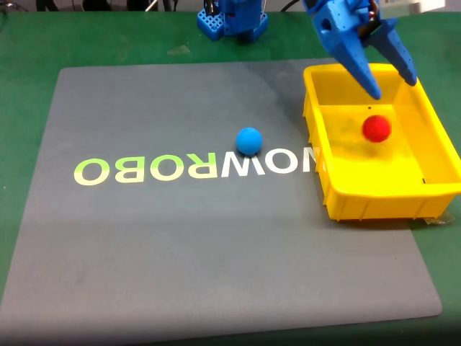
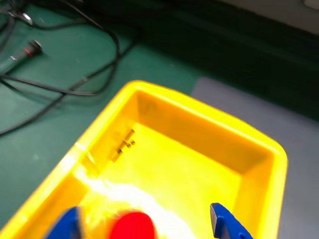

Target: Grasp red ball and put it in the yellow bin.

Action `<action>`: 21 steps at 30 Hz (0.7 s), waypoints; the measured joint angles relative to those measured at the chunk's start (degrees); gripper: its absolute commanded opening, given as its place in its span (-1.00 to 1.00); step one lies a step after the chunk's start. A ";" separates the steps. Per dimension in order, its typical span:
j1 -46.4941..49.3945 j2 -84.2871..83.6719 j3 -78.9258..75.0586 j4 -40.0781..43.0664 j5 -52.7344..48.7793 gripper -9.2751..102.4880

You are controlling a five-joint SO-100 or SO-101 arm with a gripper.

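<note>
The red ball [image 1: 376, 128] is inside the yellow bin [image 1: 360, 205], which stands at the right edge of the grey mat in the fixed view. My blue gripper [image 1: 392, 84] hangs open just above the bin's far half, and the ball sits below it, apart from both fingertips. In the wrist view the red ball [image 2: 130, 226] shows blurred at the bottom edge, between the two spread blue fingers [image 2: 227, 226] and over the floor of the yellow bin [image 2: 209, 119]. Whether the ball rests on the floor or is still in the air, I cannot tell.
A blue ball [image 1: 249, 140] lies on the grey mat [image 1: 180, 245] left of the bin, above the printed letters. The arm's blue base [image 1: 234, 18] stands at the back. Black cables [image 2: 75, 74] lie on the green surface beyond the bin.
</note>
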 measured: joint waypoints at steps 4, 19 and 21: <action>0.97 0.35 0.00 0.09 0.00 -0.19; 3.16 24.87 12.48 11.16 2.99 -0.47; 5.19 34.80 19.51 15.03 2.72 -0.68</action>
